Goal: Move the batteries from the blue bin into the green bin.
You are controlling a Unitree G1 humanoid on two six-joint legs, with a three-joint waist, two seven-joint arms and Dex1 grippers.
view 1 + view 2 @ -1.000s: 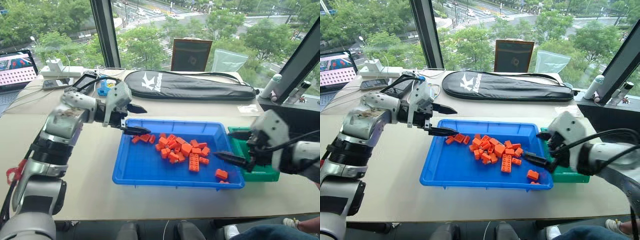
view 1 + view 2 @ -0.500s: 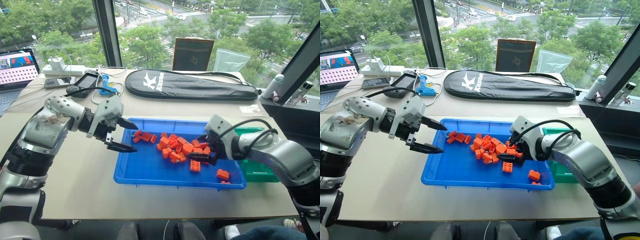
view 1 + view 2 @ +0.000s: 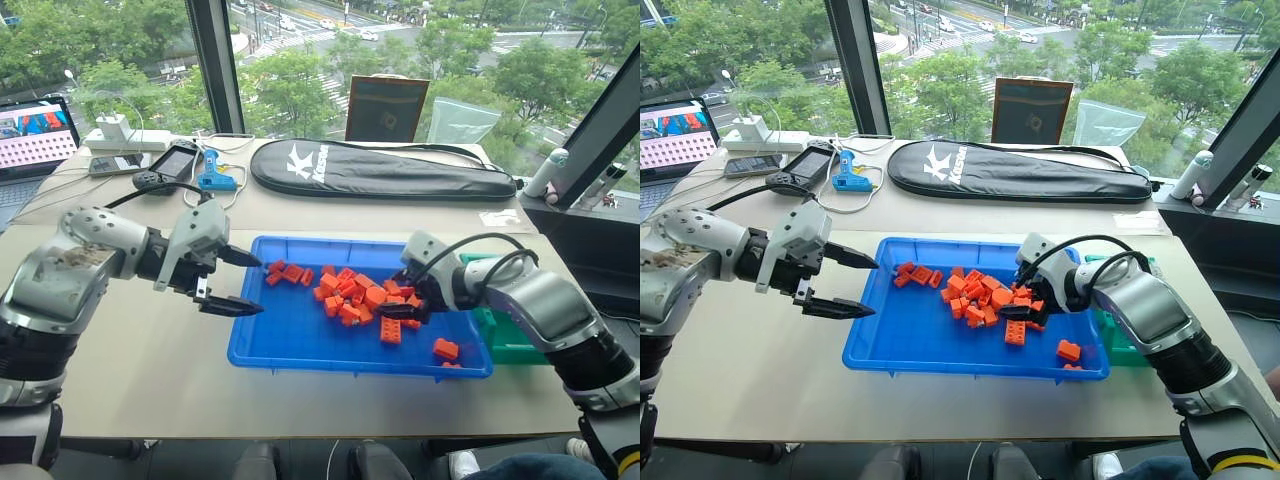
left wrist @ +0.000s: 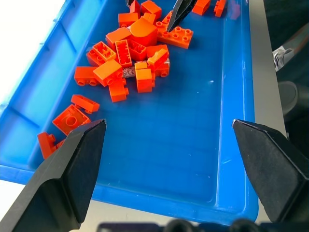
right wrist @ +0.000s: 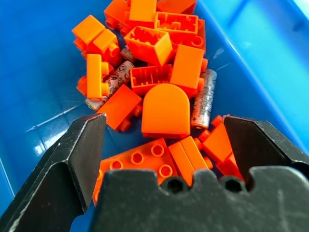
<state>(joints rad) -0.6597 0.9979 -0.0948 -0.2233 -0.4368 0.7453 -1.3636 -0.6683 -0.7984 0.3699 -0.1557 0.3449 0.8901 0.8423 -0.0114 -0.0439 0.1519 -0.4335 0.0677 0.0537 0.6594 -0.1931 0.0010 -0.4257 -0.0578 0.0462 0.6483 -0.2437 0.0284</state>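
On the desk (image 3: pixel 150 370) in front of me sits the blue bin (image 3: pixel 290 340), with the green bin (image 3: pixel 510 340) touching its right end. My right arm partly hides the green bin, so I cannot tell what it contains.

Orange toy bricks (image 3: pixel 350 297) lie heaped in the middle and far part of the blue bin; two separate bricks rest near its front right corner. Three batteries show in my right wrist view. One silver-grey battery (image 5: pixel 204 98) lies beside the rounded orange brick (image 5: pixel 165 112), at the edge of the heap. Another battery (image 5: pixel 116 83) has a printed wrapper and is half buried under bricks; its writing is too small to read.

My right hand (image 3: pixel 408 298) is down in the heap, fingers spread wide on either side of the rounded brick and gripping nothing. My left hand (image 3: pixel 240 283) hovers at the left end of the blue bin, pointing across it, with its fingers (image 4: pixel 72 174) wide apart and empty.

Behind the bins lies a long black zipped case (image 3: pixel 380 170) printed with a white "K" logo and a short word that I cannot make out. Further left are a blue tool (image 3: pixel 212 178), a dark handheld device (image 3: pixel 170 163) and a white power strip (image 3: pixel 125 138). An open laptop (image 3: pixel 35 140) stands at the far left corner.
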